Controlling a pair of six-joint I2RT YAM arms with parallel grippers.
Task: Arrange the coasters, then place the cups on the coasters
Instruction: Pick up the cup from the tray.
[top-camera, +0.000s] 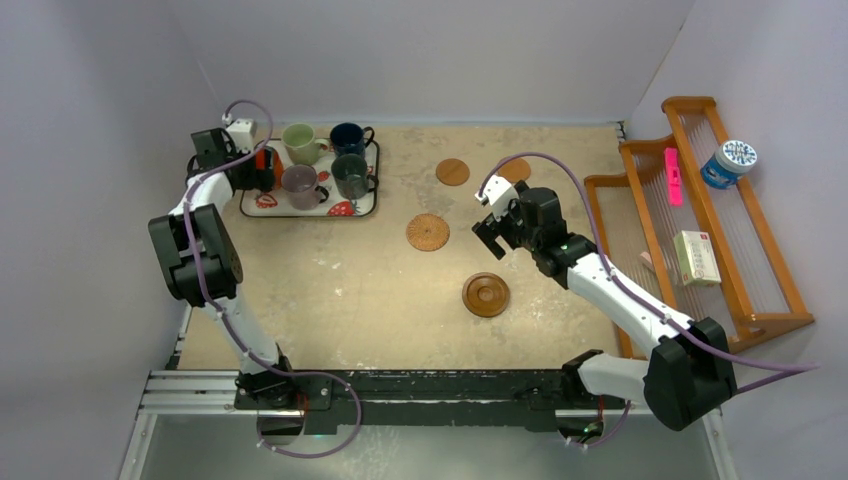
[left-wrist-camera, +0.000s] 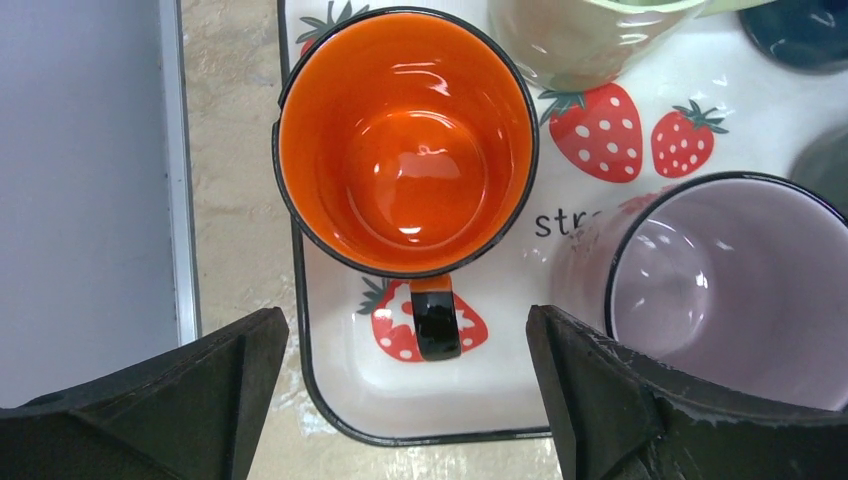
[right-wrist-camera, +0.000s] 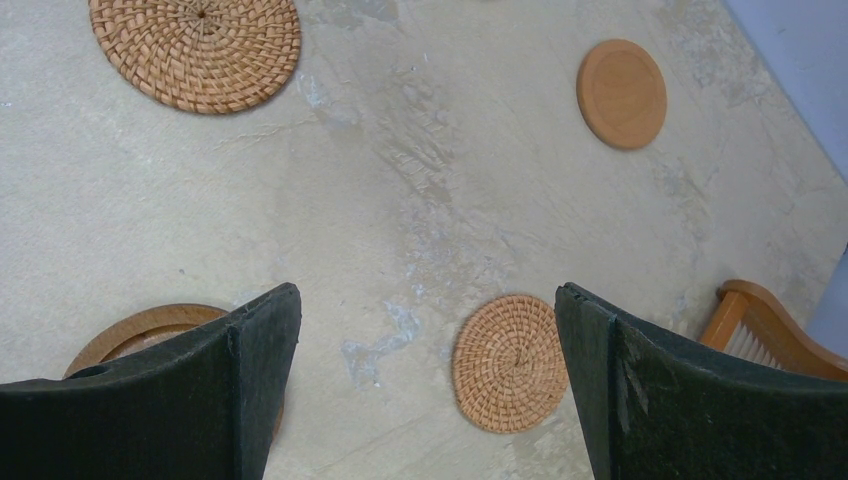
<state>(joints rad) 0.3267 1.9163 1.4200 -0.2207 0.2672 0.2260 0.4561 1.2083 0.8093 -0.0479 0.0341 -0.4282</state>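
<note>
1. Cups (top-camera: 300, 145) – left gripper (left-wrist-camera: 405, 320) hovering over them, jaws wide apart, gripping nothing; orange cup (left-wrist-camera: 405, 140) sitting right below, handle (left-wrist-camera: 435, 320) pointing between the fingers (left-wrist-camera: 200, 400); mauve cup (left-wrist-camera: 720, 290) crowding just beside; all sitting on strawberry tray (left-wrist-camera: 480, 390), far-left.
2. Right gripper (right-wrist-camera: 428, 295) hanging spread & empty over table (right-wrist-camera: 430, 180); smaller woven coaster (right-wrist-camera: 510, 360) showing between its fingers; big woven coaster (right-wrist-camera: 195, 50), tan coaster (right-wrist-camera: 621, 93), ringed coaster (right-wrist-camera: 140, 330) lying scattered, well apart.
3. Risks, imo: left fingers closing may be knocking mauve cup, it being so near; thin coasters lying flat may be slipping the right fingers' pinch.
</note>
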